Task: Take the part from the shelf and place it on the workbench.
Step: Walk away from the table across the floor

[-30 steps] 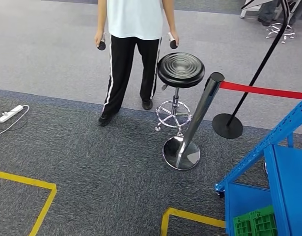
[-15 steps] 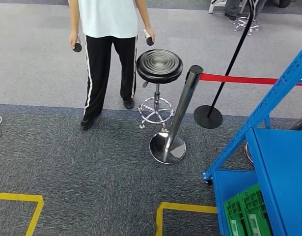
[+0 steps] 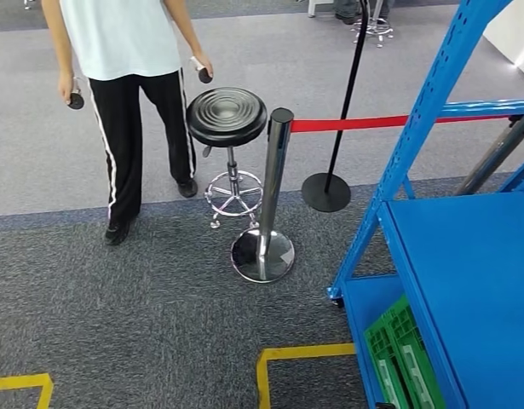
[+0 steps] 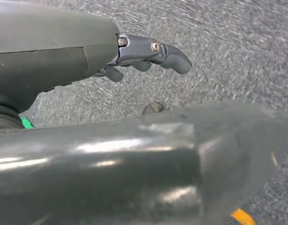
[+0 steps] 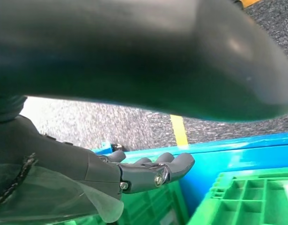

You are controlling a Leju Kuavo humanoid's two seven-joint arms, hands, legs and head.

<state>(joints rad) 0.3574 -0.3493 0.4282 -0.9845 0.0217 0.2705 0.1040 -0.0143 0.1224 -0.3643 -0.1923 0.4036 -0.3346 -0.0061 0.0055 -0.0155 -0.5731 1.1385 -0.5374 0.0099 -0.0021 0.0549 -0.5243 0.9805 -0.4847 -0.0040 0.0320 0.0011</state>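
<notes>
The blue shelf [image 3: 452, 281] stands at the right, a green crate [image 3: 400, 362] on its lower level near the front edge. Left hand [image 4: 142, 54] and right hand [image 5: 149, 171] hold nothing, fingers loosely extended; the right hangs over the crate.

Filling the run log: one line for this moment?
left hand: empty | right hand: empty, beside green crate | blue shelf: ahead-right

You're looking at a left hand [image 4: 149, 54] with dark grey fingers pinned by silver screws behind a smooth grey cover. Your right hand [image 5: 149, 171] matches, its wrist wrapped in clear film.
</notes>
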